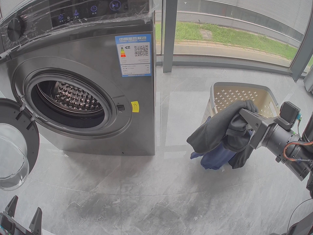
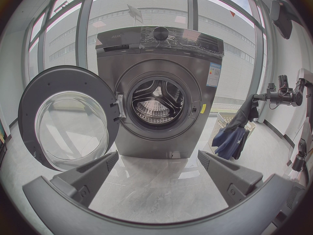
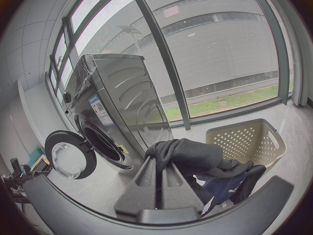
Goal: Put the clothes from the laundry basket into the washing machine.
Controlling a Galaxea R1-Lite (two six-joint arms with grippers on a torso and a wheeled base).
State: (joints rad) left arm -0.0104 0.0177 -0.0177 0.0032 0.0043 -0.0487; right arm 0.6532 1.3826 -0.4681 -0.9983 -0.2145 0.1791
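The washing machine (image 1: 97,49) stood on the grey floor (image 1: 156,193) ahead of me and to my left, its round door (image 1: 14,141) swung wide open to the left and the steel drum (image 1: 75,97) bare to view. To the right of the machine, well apart from it and near the window (image 1: 234,23), sat the beige laundry basket (image 1: 228,97). In front of the basket, my right pincer (image 1: 244,113) was pressed together on a dark grey garment (image 1: 212,131), which hung from it off the floor. A blue garment (image 1: 215,157) dangled under the grey one. I could not tell whether the blue one was pinched too or merely caught up in the grey cloth. My left pincer (image 1: 26,204) was low and facing the open drum from a distance, its fingers spread and nothing between them.
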